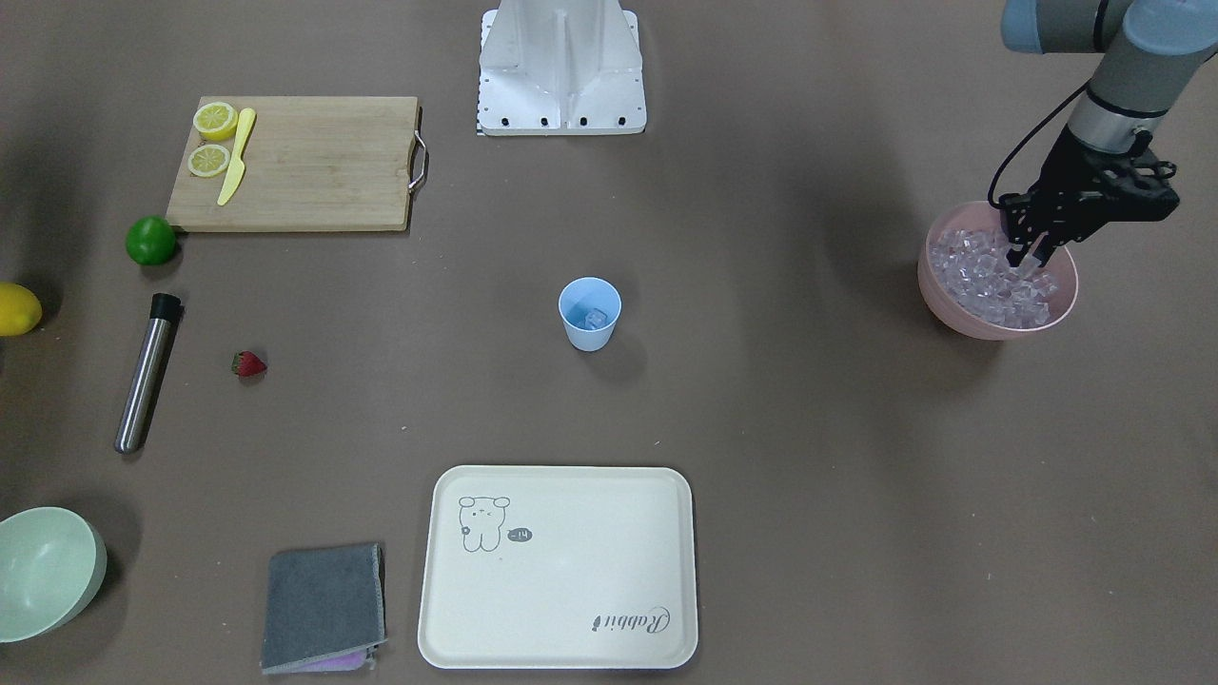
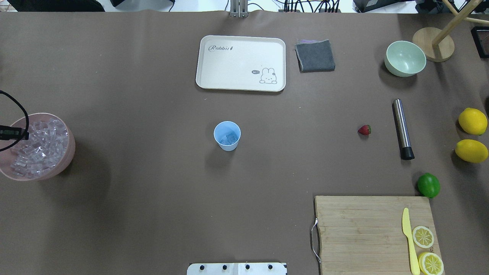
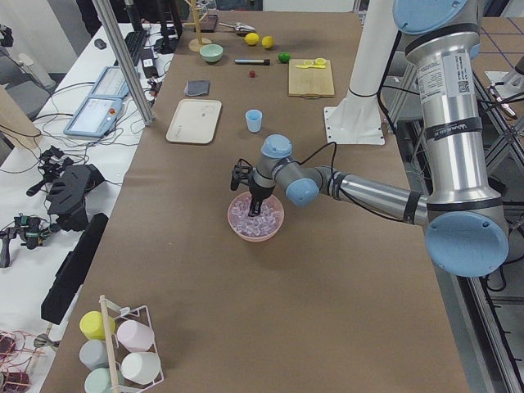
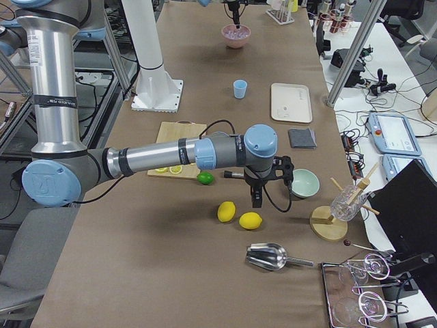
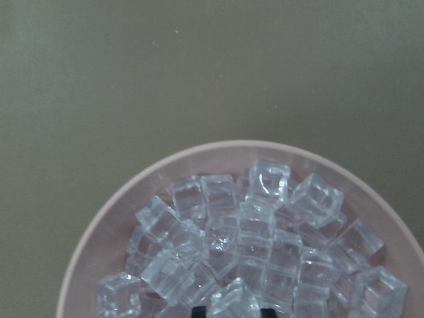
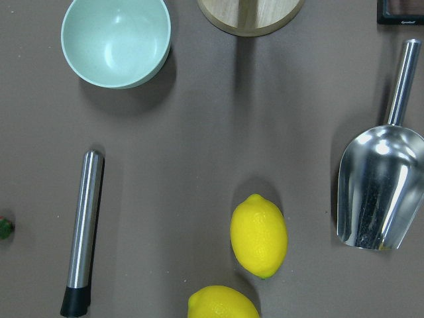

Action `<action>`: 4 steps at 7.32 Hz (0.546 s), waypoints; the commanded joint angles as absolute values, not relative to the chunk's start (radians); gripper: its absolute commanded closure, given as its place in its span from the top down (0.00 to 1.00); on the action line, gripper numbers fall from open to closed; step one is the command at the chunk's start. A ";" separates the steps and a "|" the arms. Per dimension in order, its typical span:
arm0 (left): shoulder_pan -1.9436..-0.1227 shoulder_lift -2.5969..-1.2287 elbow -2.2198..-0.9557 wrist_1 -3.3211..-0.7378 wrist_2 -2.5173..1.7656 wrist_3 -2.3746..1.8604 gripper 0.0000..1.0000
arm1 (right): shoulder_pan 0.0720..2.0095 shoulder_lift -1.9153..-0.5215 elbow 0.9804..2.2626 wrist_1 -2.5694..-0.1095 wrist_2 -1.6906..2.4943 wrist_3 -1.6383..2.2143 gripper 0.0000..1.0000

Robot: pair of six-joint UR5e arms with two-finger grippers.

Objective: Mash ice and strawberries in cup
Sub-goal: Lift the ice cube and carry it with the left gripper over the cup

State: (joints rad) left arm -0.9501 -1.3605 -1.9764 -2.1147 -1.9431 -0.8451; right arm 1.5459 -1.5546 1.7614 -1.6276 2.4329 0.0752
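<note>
Left gripper (image 1: 1032, 255): fingers down in the pink bowl (image 1: 952, 314), jaws narrow. By the wrist view they seem to pinch one cube off the top of the ice (image 5: 265, 232), though the tips are mostly out of frame, so I hold that loosely.

Right gripper (image 4: 256, 198): hangs far from the cup (image 1: 590, 341) on my right side. It shows only from the table end, so I cannot tell whether it is wide or closed.

Cup upright mid-table, well apart from the bowl, which sits at my far left. At least one cube lies inside it. Strawberry (image 1: 248, 363) lies on bare table well to the cup's other side, with the steel muddler (image 1: 147, 373) just beyond it.

Risks as I judge them:
- The cube is slick with hard faces, and a thin pinch could let it squirt out on the lift or the long carry to the cup.
- Neighbouring cubes may ride up and spill over the bowl rim.
- The cup mouth is small and the cup looks light — a release off-centre, or a finger clipping the rim, could bounce the cube out or tip the cup.
</note>
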 commanded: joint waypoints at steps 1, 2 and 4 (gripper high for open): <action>-0.979 -1.499 -1.994 -2.125 -1.956 -0.965 0.00 | 1.545 -1.555 1.763 -1.628 2.439 0.075 1.00; -0.957 -1.648 -1.974 -2.114 -1.956 -1.118 0.00 | 1.545 -1.555 1.763 -1.628 2.439 0.075 1.00; -0.832 -1.873 -1.898 -2.082 -1.927 -1.326 0.00 | 1.545 -1.555 1.764 -1.626 2.439 0.072 1.00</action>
